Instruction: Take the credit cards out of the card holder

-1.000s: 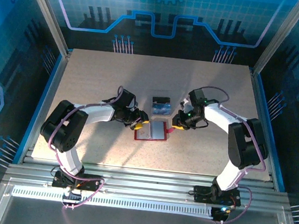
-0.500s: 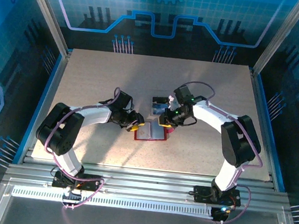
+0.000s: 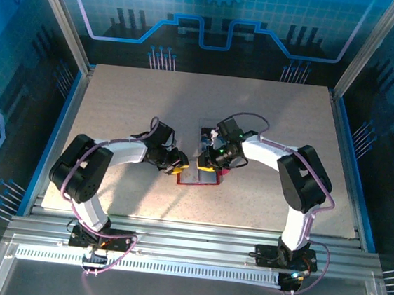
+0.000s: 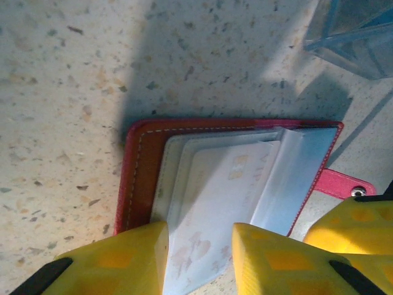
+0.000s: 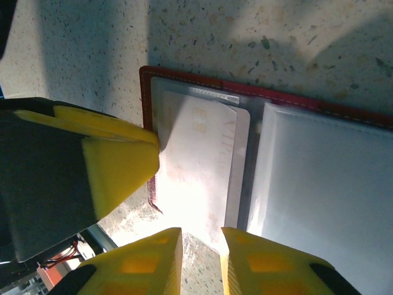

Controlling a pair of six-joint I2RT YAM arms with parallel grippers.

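The right gripper (image 5: 201,261) has swung in from the strap side of the card holder (image 4: 144,178) and now hangs over its open face. The left gripper (image 4: 198,258) has hardly shifted. The right fingers stand with only a narrow gap between them. A pale card (image 5: 199,160) lies partway out of its grey pocket, its free end just below that gap. Whether they touch it I cannot tell. The left fingers are spread, straddling the same card's end, with one tip at the holder's red border. This card looks ready to be drawn but is not yet out. Beyond the right gripper sits a clear plastic box (image 4: 353,37). The table (image 3: 117,104) is speckled beige, fenced by metal posts (image 3: 59,13) and a blue-lit panel (image 3: 211,8).
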